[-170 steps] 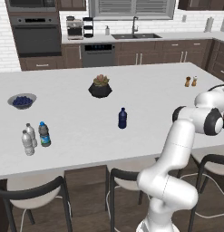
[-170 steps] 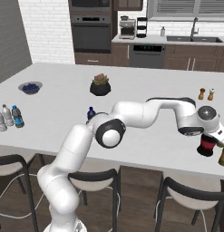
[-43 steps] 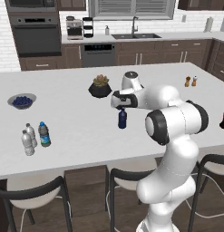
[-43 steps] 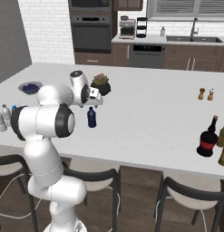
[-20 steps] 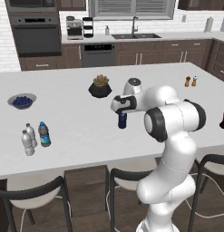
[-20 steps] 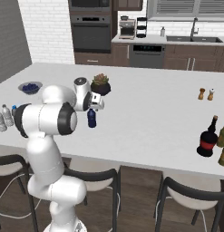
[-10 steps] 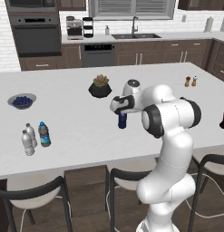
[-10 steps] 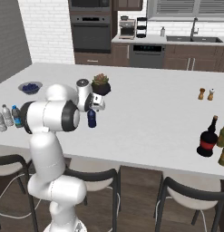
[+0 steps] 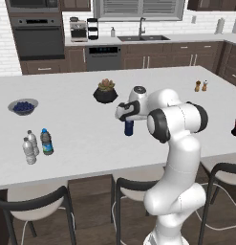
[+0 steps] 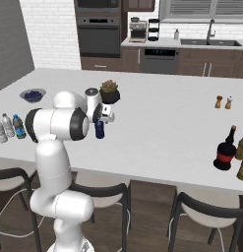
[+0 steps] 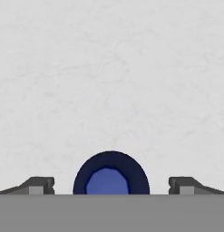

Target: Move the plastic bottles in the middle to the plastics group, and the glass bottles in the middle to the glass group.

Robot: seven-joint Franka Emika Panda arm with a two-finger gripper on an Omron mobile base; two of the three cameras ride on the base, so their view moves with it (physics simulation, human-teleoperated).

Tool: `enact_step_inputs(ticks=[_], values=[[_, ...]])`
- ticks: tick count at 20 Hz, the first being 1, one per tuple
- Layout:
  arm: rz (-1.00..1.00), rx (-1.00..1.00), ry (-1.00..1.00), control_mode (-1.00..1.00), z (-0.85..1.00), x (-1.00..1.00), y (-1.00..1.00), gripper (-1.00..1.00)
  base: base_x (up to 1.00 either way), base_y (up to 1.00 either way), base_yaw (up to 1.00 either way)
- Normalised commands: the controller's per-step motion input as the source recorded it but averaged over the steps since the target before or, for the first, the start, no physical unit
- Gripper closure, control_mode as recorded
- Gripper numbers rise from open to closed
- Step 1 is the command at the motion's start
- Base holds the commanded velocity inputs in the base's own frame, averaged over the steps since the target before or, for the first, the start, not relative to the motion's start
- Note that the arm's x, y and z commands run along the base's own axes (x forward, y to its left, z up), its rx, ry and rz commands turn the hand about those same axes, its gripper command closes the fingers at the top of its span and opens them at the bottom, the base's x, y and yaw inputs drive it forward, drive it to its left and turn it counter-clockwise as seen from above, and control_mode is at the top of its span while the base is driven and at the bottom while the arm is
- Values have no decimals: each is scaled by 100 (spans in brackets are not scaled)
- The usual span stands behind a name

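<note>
Gripper [image 11: 111, 185] hangs spread wide, straight over the dark blue bottle [image 9: 129, 128], fingertips apart from it on either side; bottle stands upright mid-island, near the potted plant [image 9: 105, 91].

Two base cameras, one hand camera
Both base views face forward over the same island counter [image 9: 81, 139]; the hand view looks closely straight down.

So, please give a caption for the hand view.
Open tool directly above the dark blue bottle on the white counter.
</note>
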Motion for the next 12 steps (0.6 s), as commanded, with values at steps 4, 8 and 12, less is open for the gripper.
enact_step_inputs(ticks=[4, 8, 12], values=[[0, 2, 4, -100, -5, 2, 0, -100, 0, 0, 0], [0, 1, 1, -100, 0, 0, 0, -100, 0, 0, 0], [0, 0, 0, -100, 0, 0, 0, 100, 0, 0, 0]])
